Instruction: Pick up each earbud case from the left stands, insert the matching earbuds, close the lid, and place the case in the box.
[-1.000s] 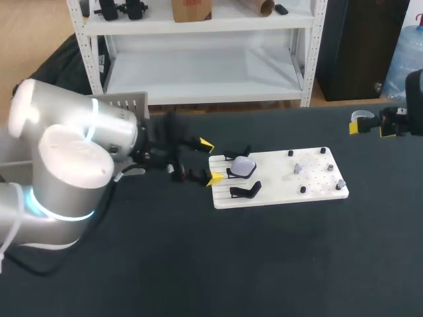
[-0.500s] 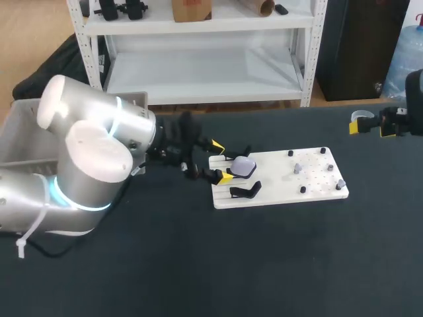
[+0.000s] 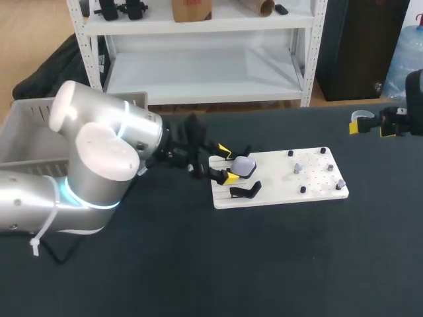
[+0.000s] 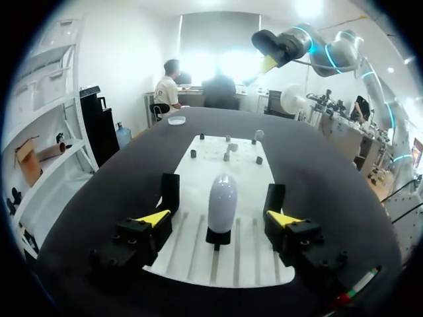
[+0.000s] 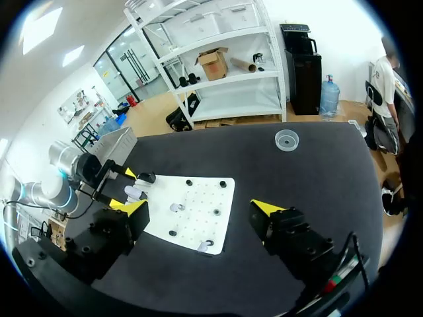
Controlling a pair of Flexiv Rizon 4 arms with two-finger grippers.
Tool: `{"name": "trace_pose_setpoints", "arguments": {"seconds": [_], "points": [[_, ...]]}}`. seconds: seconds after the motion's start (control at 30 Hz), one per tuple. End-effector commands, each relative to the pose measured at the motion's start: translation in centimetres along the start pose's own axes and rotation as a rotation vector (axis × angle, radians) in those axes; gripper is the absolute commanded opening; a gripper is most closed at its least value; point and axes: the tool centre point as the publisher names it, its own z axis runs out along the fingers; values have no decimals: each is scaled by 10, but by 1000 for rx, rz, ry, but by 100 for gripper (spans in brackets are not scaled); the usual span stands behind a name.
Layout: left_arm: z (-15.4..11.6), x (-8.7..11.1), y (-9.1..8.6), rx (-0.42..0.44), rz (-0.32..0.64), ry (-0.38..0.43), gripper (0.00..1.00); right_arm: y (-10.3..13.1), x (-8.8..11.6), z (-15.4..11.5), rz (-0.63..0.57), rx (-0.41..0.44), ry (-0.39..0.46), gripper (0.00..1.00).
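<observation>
Lavender case largely hides its stand inside the spread left end effector.

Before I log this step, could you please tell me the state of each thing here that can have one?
left gripper: open, one finger on each side of the earbud case, not touching it.
right gripper: open, empty, away from the board.
earbud case: lid closed, upright on its stand.
front stand: empty.
grey box: open at the top.
</observation>
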Motion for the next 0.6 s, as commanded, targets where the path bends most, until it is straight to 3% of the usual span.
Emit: {"name": "trace_pose_setpoints", "arguments": {"seconds": [0.03, 0.33, 0.5, 0.6], "points": [[6, 1, 6, 12, -1, 1, 93, 0, 0, 0, -1, 0, 1, 100], [10, 0, 8, 33, -2, -27, 89, 0, 0, 0, -1, 0, 1, 100], [12, 0, 9, 45, 1, -40, 66, 0, 0, 0, -1, 0, 1, 100], [13, -1, 8, 50, 6, -42, 67, 0, 0, 0, -1, 0, 1, 100]]}}
